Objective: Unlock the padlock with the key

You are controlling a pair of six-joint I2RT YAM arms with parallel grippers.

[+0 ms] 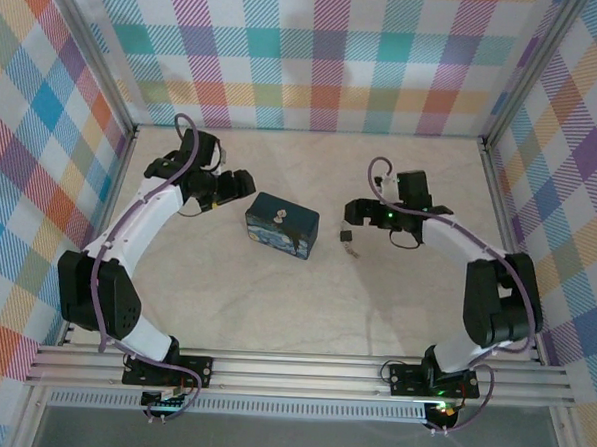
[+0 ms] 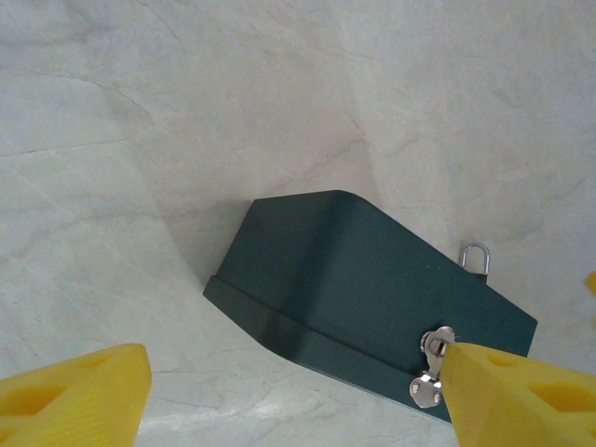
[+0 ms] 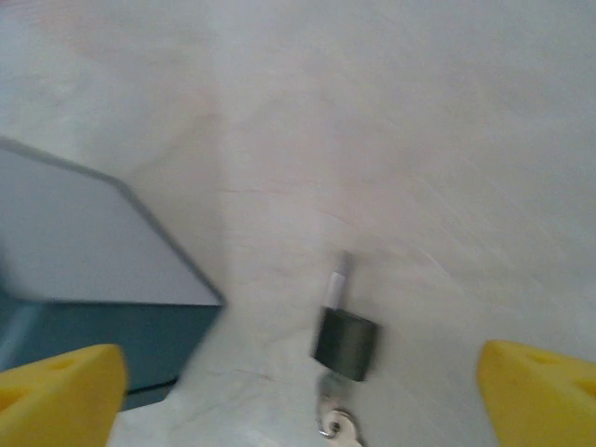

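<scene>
Marbled counter [image 1: 304, 304] carries the padlock [image 3: 345, 343] beside the blue box [image 1: 281, 226], key [image 3: 333, 424] seemingly in its keyhole. We hover our right hand [image 3: 300, 396] spread above, probably to grip; left hand [image 2: 298, 396] spread too.

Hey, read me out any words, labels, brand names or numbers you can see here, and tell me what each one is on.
No text can be read in these pictures.
Box: patterned face is too small to show any words; the side in the left wrist view is plain.
Padlock: blurred, so any marking is unreadable.
Key: blurred and cut off at the edge, nothing legible.
</scene>
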